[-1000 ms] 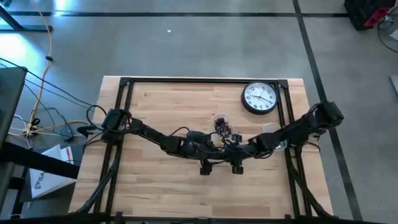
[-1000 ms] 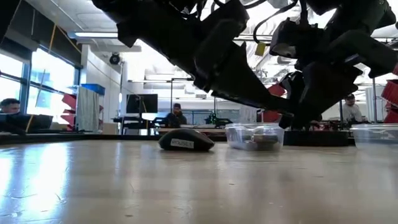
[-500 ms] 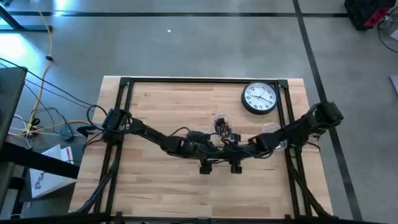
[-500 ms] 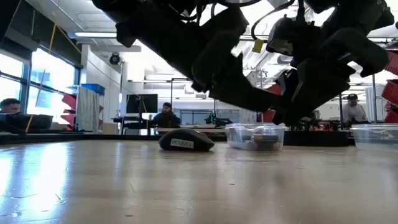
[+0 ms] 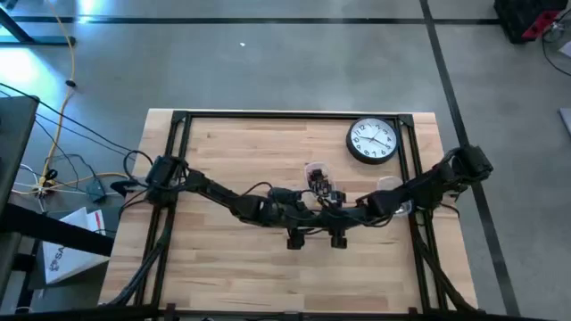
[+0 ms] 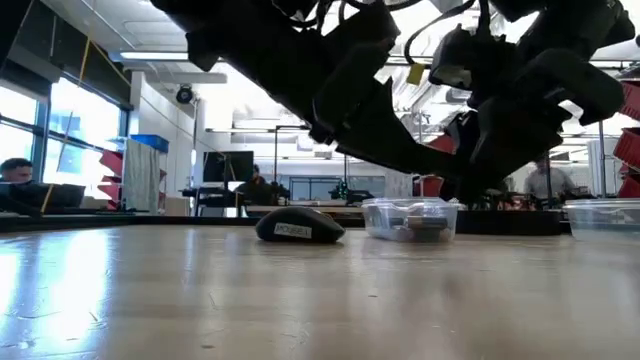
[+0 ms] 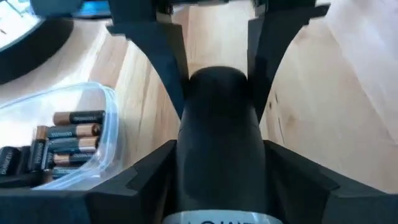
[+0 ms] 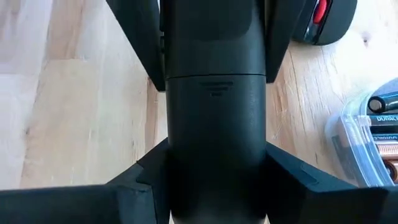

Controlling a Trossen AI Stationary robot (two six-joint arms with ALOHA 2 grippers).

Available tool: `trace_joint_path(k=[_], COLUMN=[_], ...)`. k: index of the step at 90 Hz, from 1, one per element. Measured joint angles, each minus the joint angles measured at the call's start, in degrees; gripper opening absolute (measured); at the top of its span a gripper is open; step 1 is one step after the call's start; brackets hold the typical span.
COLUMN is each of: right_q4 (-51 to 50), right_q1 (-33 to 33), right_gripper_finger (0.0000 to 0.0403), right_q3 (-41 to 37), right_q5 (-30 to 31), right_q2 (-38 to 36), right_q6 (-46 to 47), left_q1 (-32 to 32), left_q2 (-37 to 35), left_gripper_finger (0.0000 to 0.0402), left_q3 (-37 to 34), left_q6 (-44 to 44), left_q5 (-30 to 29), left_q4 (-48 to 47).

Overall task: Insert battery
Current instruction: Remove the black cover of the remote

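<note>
Right at the middle of the wooden table, both arms meet over one thing: a black device, long and rounded, held off the tabletop between them. The left gripper pinches one end of it, a finger pressed to either side, and the right gripper pinches the other end the same way, so the two grippers face each other with the device bridging them. In the right wrist view the device shows a flat panel with a small ridged mark and a seam across it (what kind of device it is cannot be told). In the left wrist view its rounded end fills the gap between the fingers, and the right arm's two fingers grip it farther along.

The batteries lie in a clear plastic tub that stands on the table just beside the grippers, on the far side of them from the table's front edge. They lie on their sides in a small heap, dark with copper-coloured ends. None is in either gripper.

A black computer mouse rests on the table near the tub, with a bit of red showing on it in the right wrist view. A round white wall clock lies face up towards the far right corner. A second clear tub sits at the right side of the table.

Beyond the table, people sit and stand in the room.
</note>
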Motion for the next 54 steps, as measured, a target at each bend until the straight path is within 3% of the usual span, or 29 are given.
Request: trace_joint_path(k=[24,54], right_q4=[0.3,0.3], right_q1=[0.0,0.0], right_gripper_finger=[0.0155,0.0155], right_q3=[0.0,0.0], right_q5=[0.4,0.4], right_q2=[0.0,0.0], right_q6=[-0.5,-0.9], left_q1=[0.9,1.5], left_q2=[0.1,0.1], left_gripper_finger=[0.0202,0.0158], left_q3=[0.0,0.0], left_q6=[-1.9,-2.7], left_q5=[1.0,1.7], left_q4=[-0.3,-1.5])
